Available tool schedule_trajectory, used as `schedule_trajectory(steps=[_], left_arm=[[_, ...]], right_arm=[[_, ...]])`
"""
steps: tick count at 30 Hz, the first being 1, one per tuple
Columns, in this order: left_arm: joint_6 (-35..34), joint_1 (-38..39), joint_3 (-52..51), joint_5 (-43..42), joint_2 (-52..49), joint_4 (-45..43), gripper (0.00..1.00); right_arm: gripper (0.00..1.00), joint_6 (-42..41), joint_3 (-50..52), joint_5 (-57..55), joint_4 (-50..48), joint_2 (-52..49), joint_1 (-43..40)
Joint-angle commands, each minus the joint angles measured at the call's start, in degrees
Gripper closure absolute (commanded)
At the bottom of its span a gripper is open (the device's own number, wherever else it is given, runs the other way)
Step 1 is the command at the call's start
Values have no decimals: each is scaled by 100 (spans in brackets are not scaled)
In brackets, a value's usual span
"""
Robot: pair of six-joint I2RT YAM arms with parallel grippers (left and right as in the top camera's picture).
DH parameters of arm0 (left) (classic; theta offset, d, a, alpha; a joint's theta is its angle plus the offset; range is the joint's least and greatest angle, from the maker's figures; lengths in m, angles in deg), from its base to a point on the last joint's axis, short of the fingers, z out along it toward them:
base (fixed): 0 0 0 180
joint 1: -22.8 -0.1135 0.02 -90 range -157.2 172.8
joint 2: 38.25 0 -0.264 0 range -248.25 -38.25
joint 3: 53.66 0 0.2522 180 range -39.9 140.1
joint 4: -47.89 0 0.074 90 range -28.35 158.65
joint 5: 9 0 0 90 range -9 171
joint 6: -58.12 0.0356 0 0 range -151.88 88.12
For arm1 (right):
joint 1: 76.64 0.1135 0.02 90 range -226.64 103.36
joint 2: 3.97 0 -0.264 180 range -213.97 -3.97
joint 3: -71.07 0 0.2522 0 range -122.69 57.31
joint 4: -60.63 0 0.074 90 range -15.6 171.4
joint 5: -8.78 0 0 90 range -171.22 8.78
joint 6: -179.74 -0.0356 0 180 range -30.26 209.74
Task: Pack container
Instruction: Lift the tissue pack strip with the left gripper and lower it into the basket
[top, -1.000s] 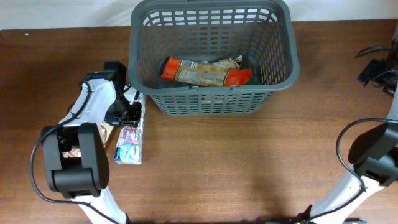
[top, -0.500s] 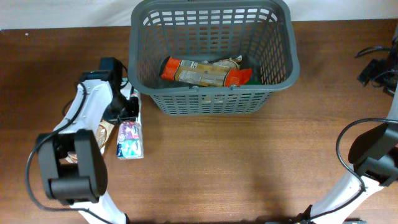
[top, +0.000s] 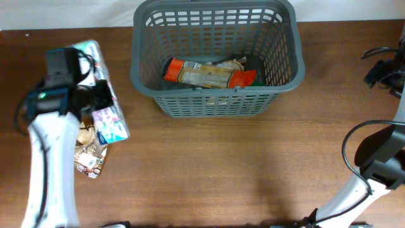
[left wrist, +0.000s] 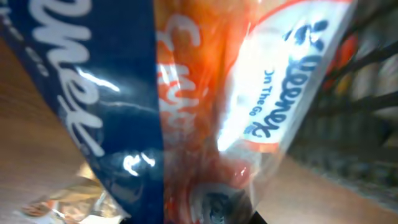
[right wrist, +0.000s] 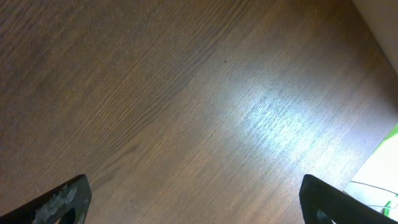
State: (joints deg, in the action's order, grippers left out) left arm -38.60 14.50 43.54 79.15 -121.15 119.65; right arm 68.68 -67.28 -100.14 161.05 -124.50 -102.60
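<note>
Packing is partly done: the container [top: 215,101], upright at the far centre of the worktop [top: 240,171] with mouth up and long axis running left to right, already has an orange snack packet [top: 209,73] on its base. The left gripper [top: 95,99] clamps a Kleenex tissue pack [left wrist: 267,74] held up left of the container, while another packet [top: 88,155] lies on the worktop beneath; the right gripper [right wrist: 196,202] is spread open, empty.

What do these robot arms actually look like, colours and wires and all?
Both arms are slim white tubes joined by chunky black housings. The left arm has a black cable loop and a small green light. The right arm trails a black cable loop too; its gripper fingertips are black, one scuffed.
</note>
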Motion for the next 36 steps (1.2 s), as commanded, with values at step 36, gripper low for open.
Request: schedule_trajectory(steps=[36], left_arm=[[-1421, 2516, 1187, -2308, -566, -3462, 98]], right_arm=[[1, -87, 26, -11, -15, 2, -42]])
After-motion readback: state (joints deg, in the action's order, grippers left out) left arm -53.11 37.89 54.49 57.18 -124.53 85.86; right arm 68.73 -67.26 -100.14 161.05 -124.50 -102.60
